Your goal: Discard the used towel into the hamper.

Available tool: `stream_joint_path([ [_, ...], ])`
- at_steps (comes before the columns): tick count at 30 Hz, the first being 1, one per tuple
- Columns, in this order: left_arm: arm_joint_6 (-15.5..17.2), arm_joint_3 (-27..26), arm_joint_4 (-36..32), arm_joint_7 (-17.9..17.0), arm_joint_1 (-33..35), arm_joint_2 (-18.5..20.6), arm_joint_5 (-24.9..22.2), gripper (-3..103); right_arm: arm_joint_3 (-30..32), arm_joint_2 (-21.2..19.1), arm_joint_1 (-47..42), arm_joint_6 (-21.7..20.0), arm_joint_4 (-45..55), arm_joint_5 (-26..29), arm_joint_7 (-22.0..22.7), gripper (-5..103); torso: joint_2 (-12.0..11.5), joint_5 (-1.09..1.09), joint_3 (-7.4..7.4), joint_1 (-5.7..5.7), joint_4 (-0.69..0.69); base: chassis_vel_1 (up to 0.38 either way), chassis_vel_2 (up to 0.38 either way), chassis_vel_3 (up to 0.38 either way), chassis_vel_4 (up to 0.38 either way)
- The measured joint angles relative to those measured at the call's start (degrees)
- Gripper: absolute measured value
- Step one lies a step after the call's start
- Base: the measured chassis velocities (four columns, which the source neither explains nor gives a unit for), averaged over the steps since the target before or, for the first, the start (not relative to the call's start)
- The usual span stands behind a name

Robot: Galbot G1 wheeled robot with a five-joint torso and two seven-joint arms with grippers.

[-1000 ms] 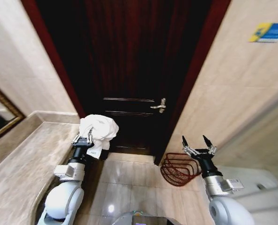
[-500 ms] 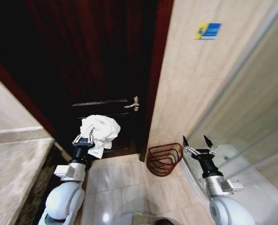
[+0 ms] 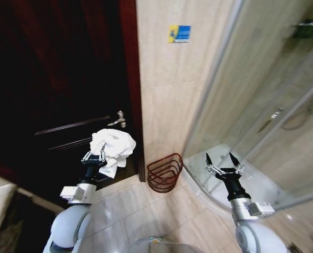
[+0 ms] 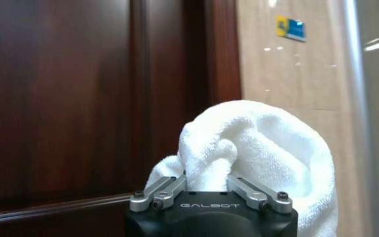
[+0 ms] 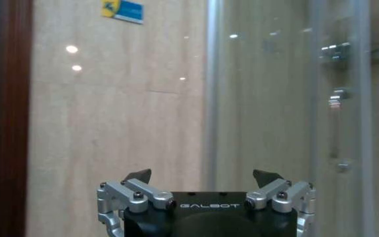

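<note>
A: What kind of room is it?

B: A bathroom corner with beige wall tiles, a pale tiled floor (image 3: 146, 211), a dark wooden door (image 3: 56, 79) on the left and a glass shower enclosure (image 3: 262, 116) on the right. A small blue and yellow sign (image 3: 179, 33) sits high on the wall between them.

A: And the 2 arms?

B: Both are raised in front of the robot. The left gripper (image 3: 94, 156) has its jaws clenched on the towel (image 3: 113, 146), a bunched white bundle that rises above the fingers (image 4: 160, 190) and droops to one side. It hangs in front of the door, just below the metal door handle (image 3: 118, 120). The right gripper (image 3: 223, 162) has its jaws spread wide with nothing between them, held in front of the shower glass.

A: Where is the hamper?

B: The hamper (image 3: 164, 171) stands on the floor against the tiled wall, just beside the door frame. It is a dark red wire basket, tilted a little toward the camera in the head view, between the 2 grippers and farther back. The towel is to its left and higher, well apart from it.
</note>
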Motion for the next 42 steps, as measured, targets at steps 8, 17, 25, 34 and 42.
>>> stream_joint_path([
  [8, -0.1, 0.0, 0.3, 0.0, -0.1, 0.0, 0.0, 10, -0.1, 0.1, 0.1, -0.1, 0.2, -0.1, 0.0, 100, 0.0, 0.0, 0.0, 0.0, -0.01, -0.127, -0.133, -0.129, -0.121],
  [17, -0.9, 0.6, 3.0, 0.7, -1.9, 0.0, -0.3, 10, -0.2, 0.3, 0.1, -0.2, 0.1, -0.4, -0.3, 100, 0.0, 0.0, 0.0, 0.0, 0.0, -0.128, -0.121, -0.122, -0.136],
  [25, -2.5, 1.5, 5.5, 3.5, -1.8, 0.3, -0.7, 10, -0.2, 0.5, 0.0, -0.4, -0.2, -1.6, -0.3, 100, 0.0, 0.0, 0.0, 0.0, -0.01, -0.087, -0.095, -0.08, -0.093],
  [34, -3.5, 2.8, 7.2, 5.7, -2.0, 0.4, -0.7, 10, -0.1, 0.4, -0.3, -1.4, 0.0, -2.3, 1.3, 100, 0.0, 0.0, 0.0, -0.01, 0.0, 0.0, 0.0, 0.0, 0.0],
  [42, -3.6, 2.4, 7.5, 5.8, -1.8, 0.3, -0.7, 10, -0.2, 0.4, -0.2, -1.3, -0.1, -2.3, 1.4, 100, 0.0, 0.0, 0.0, -0.02, -0.01, -0.029, 0.026, 0.038, -0.032],
])
